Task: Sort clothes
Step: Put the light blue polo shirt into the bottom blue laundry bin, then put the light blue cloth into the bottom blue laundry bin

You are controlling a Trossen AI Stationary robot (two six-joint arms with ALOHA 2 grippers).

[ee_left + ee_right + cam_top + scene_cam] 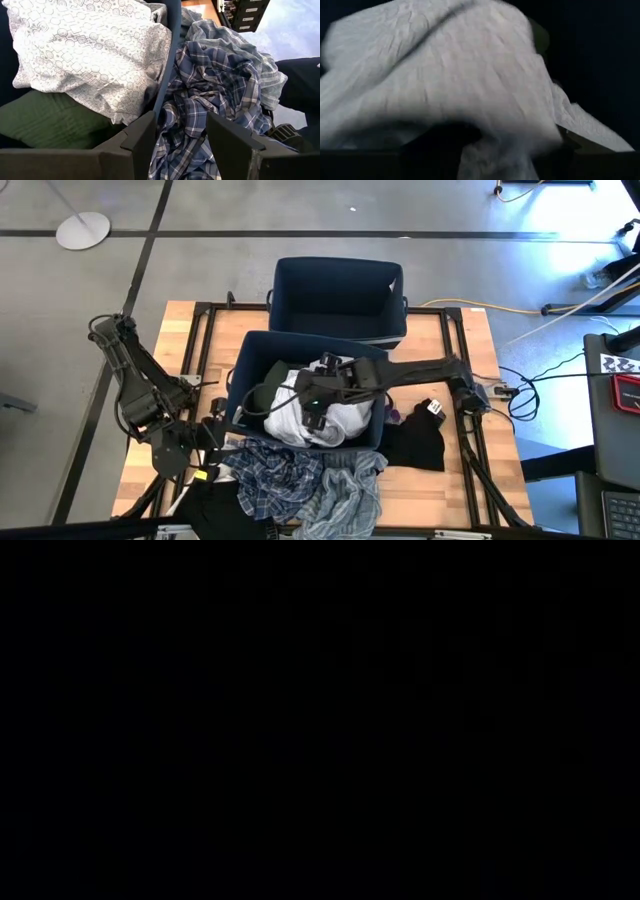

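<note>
from above, the near navy bin (262,352) sits mid-table with a second navy bin (338,298) just behind it, which shows only its dark inside. the right gripper (318,412) reaches in over the near bin, above a white garment (345,418) heaped inside; an olive green garment (265,398) lies beside it in the same bin. whether the right fingers are spread or pinching cloth i cannot tell from here. in front of the bin, on the wooden table (455,490), lie a dark blue plaid garment (272,475), a pale striped garment (352,495) touching it, and a black garment (420,438) off to the right. the left gripper (210,442) waits at the bin's front left corner.

the low view is entirely black (nothing to make out).

the left wrist view shows its two dark fingers (137,137) spread apart, holding nothing, with the plaid cloth (210,95) between and beyond them. the bin wall (167,75) divides it from the white patterned fabric (85,50) and the olive one (45,120).

the right wrist view is filled with blurred white fabric (445,75) close up. no readable writing or labels anywhere.
</note>
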